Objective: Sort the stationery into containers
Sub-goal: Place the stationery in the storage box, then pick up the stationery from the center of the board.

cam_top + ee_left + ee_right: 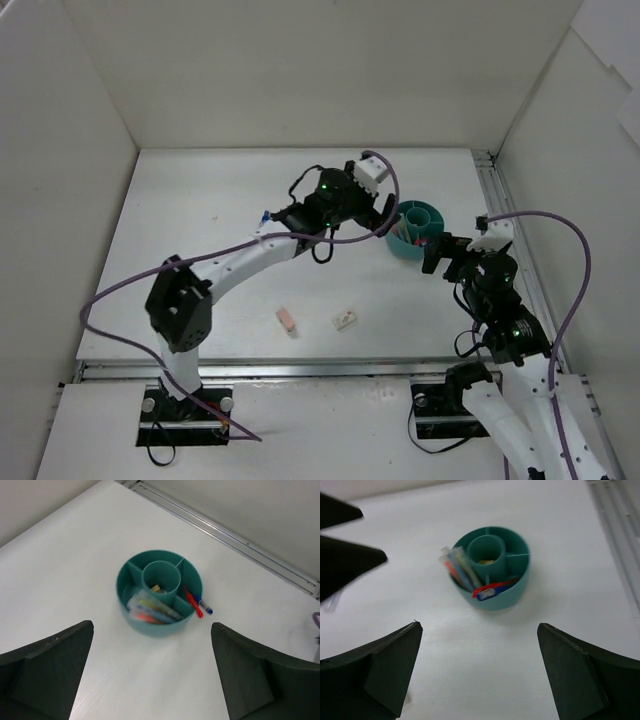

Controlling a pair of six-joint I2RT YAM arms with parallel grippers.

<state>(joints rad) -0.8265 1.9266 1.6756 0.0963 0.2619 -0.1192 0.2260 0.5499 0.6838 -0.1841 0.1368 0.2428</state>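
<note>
Bowl (405,250) part-hidden by arms overhead; L end effector (151,626), R end effector (479,626) spread wide, empty.

The whole white table (200,260) is taken in from above and behind the arm bases by the top external camera, which is angled downward. The round teal plastic bowl divided into compartments (150,629) is looked down on at close range by the left wrist camera, between the spread fingers of the left gripper (151,625). It is seen from another side, equally near, by the right wrist camera, between the parted fingers of the right gripper (479,625). The bowl is shared by all three views.
</note>
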